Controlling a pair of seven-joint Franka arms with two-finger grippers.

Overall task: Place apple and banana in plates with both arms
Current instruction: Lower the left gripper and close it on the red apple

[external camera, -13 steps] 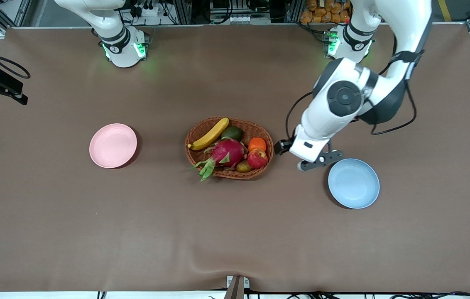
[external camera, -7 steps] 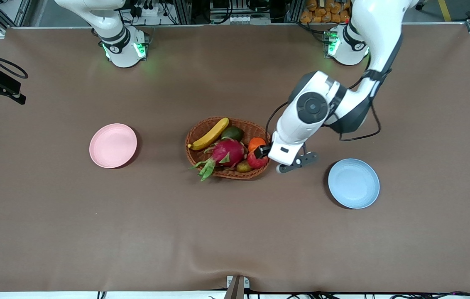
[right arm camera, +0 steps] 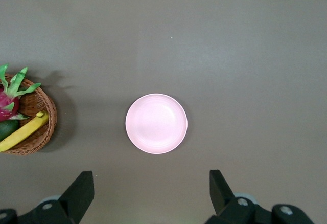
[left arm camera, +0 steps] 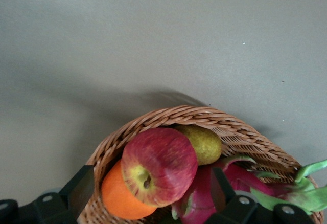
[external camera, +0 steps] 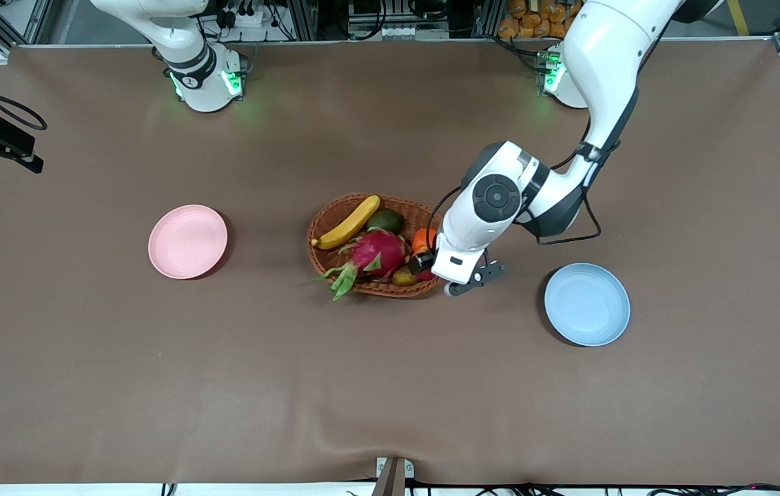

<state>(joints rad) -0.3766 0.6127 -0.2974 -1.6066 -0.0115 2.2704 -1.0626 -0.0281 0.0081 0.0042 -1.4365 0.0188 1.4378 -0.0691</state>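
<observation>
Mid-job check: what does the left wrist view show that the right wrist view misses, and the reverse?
Only the left wrist view shows the apple, the orange and a greenish pear, with the open left gripper over them. Only the right wrist view shows the pink plate, the banana and an avocado, with the open right gripper high above the table. Both share the wicker basket and the dragon fruit.

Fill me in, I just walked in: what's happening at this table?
The left arm's tool hangs open over the apple in the wicker basket, nothing gripped yet. The banana also lies in the basket. The pink plate and blue plate hold nothing. The right arm waits, its open tool high above the pink plate.
</observation>
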